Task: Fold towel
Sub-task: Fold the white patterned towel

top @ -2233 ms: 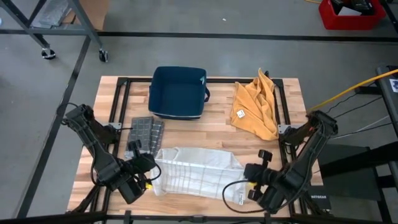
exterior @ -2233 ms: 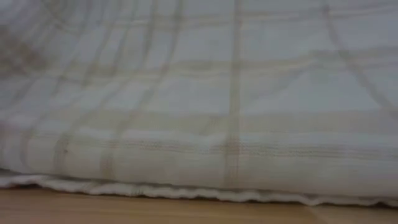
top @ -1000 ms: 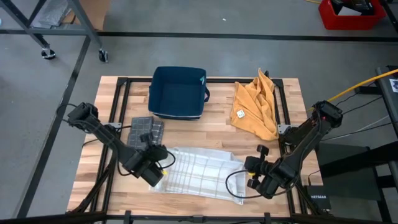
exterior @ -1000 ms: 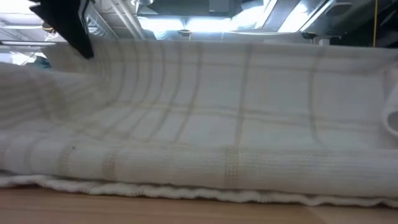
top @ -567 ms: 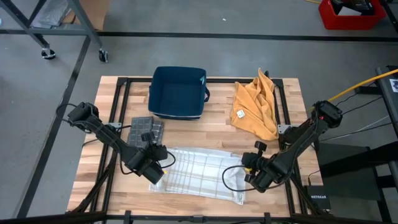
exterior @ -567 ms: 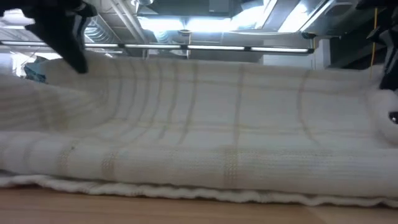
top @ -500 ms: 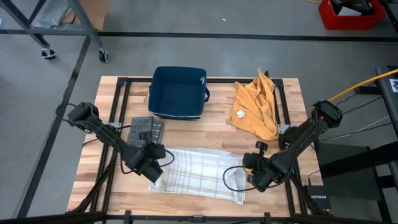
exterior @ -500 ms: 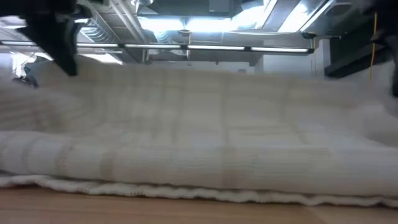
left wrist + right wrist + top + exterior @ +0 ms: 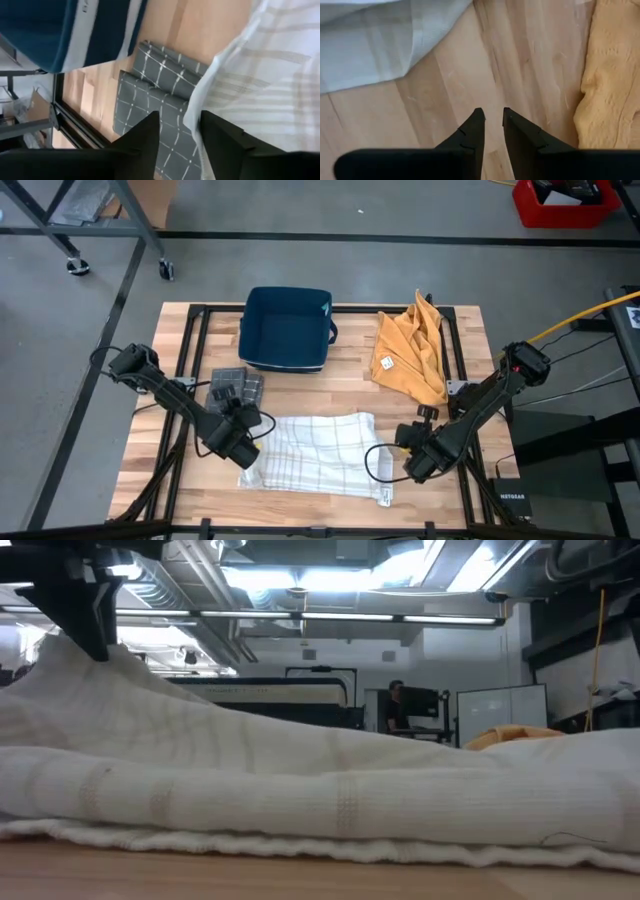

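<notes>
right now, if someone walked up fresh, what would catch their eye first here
The white plaid towel lying folded at the front middle of the wooden table draws the eye first, flanked by the left gripper at its left edge and the right gripper just off its right edge, over bare wood. Behind it sit a dark blue fabric bin and a crumpled mustard-yellow cloth at the back right.

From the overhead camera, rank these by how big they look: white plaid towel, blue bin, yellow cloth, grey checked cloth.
1. white plaid towel, largest spread.
2. blue bin, clearly smaller than the towel.
3. yellow cloth, crumpled.
4. grey checked cloth, clearly smallest, partly hidden by the left arm.
</notes>
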Tool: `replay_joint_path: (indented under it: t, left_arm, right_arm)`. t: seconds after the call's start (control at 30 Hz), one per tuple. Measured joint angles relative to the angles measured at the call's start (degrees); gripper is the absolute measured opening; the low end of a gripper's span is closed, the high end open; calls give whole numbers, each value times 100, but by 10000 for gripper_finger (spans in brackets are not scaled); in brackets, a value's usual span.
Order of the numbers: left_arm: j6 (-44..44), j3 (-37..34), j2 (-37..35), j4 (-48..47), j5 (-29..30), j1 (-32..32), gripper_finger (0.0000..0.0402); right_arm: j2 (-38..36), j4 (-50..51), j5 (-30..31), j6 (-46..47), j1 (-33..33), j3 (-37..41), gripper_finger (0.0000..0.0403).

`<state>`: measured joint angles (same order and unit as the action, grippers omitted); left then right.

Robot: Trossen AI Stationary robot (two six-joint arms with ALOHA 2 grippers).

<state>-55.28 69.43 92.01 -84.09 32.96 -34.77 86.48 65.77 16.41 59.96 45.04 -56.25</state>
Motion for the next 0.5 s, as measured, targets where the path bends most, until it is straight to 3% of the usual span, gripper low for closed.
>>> replay_joint_path:
  t: [0.37,0.5]
  left_arm:
    - [-879,11,0,-627,525,352,201]
    - [-1064,15,2,-520,-20,520,206]
  right_arm:
    - [0,-168,15,21,-2,-11,77]
    - [0,-244,-369,453,-2,-11,77]
